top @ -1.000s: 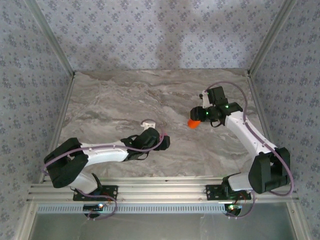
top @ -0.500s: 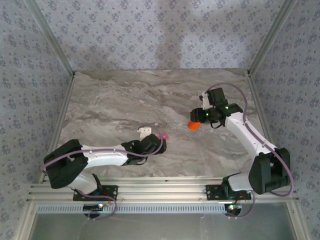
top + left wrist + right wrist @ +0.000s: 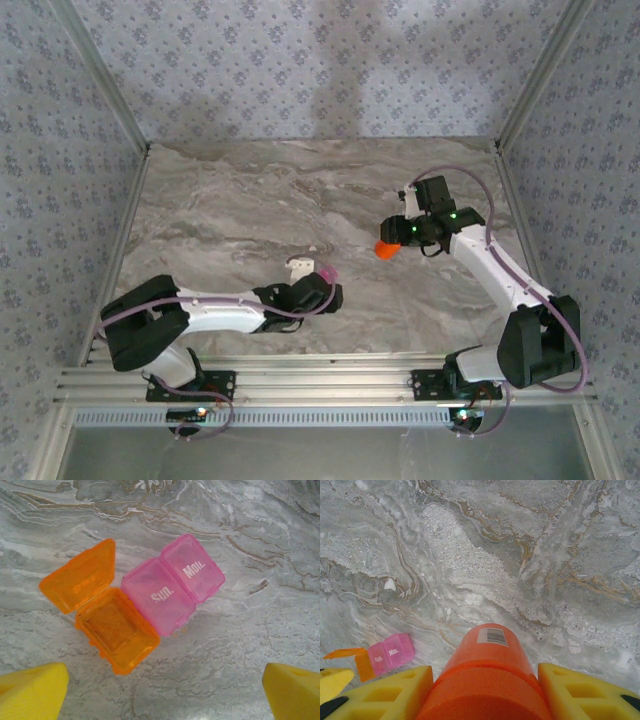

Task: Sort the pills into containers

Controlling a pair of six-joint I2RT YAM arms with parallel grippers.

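Tho open, orange cont. (image 3: 117, 635) empty; pink (image 3: 161, 600) shut.

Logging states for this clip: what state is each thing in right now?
orange container, lid open
pink container, shut
orange bottle, held by right gripper
left gripper, open, empty
right gripper, shut on orange bottle
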